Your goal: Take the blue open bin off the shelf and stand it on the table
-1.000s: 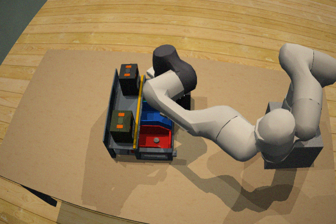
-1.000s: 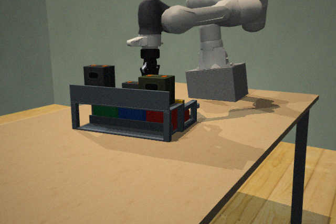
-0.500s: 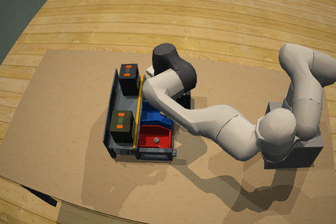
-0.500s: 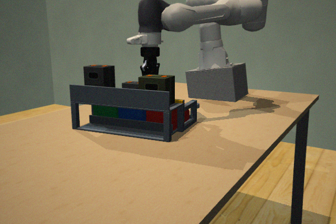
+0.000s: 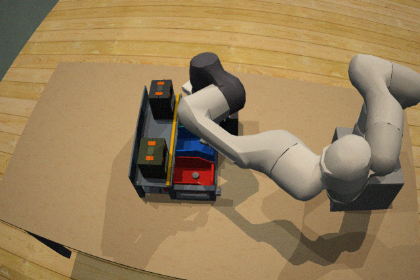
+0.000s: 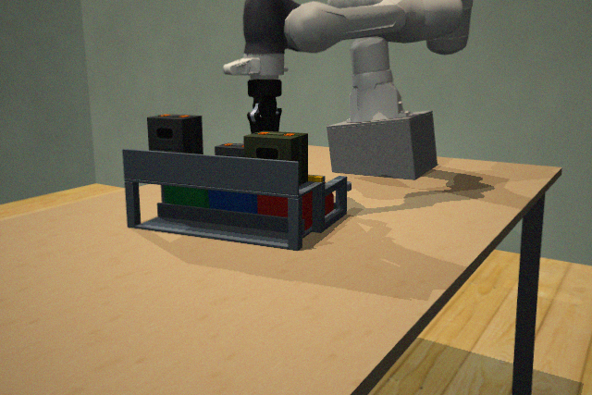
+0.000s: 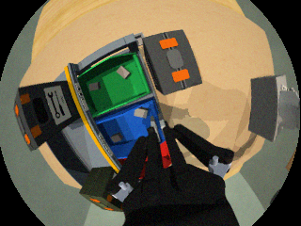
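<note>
The blue open bin [image 5: 195,144] sits in the lower tier of the grey shelf [image 5: 152,141], between the green bin [image 7: 116,85] and the red bin [image 5: 193,170]. In the exterior view the blue bin [image 6: 231,200] shows between the shelf rails. My gripper [image 7: 157,120] points straight down over the blue bin [image 7: 126,128] and is shut on its rim, on the side facing my base. In the exterior view the gripper [image 6: 264,125] has its fingertips hidden behind an olive box. Small grey parts lie in the bins.
A black box [image 5: 161,98] and an olive box [image 5: 152,156] stand on the shelf's top tier. A yellow bar [image 5: 172,140] runs along the tier's edge. Another dark box [image 5: 232,124] stands on the table beside the shelf. The robot's grey base block [image 6: 382,144] stands at the far right.
</note>
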`<control>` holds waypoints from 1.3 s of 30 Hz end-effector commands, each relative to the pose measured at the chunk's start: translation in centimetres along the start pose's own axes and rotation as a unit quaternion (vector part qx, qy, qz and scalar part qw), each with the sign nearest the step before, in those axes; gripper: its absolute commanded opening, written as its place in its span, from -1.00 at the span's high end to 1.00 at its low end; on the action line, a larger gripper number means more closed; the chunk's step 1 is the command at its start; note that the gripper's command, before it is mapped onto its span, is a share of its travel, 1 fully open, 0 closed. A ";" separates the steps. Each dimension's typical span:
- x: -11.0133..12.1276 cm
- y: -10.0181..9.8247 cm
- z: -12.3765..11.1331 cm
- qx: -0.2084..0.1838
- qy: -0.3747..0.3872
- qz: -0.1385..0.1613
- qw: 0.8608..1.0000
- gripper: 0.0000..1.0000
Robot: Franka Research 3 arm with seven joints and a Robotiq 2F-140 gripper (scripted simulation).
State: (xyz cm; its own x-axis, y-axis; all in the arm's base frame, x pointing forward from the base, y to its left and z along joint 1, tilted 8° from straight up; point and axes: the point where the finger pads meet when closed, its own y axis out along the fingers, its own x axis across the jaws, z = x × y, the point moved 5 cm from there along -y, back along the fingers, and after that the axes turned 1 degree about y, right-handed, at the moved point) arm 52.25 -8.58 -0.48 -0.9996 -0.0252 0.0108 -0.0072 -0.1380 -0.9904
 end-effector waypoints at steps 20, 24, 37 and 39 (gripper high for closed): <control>-0.1 -0.1 0.0 0.000 -0.001 0.001 1.000 1.00; -0.2 -0.2 -0.1 0.000 -0.002 0.003 1.000 1.00; -0.1 0.0 -0.1 0.000 -0.001 0.001 1.000 1.00; -0.2 -0.1 -0.1 0.000 -0.002 0.002 1.000 1.00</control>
State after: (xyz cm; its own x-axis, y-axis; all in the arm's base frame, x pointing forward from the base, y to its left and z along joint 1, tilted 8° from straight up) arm 52.23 -8.56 -0.53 -0.9996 -0.0256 0.0119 -0.0083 -0.1375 -0.9905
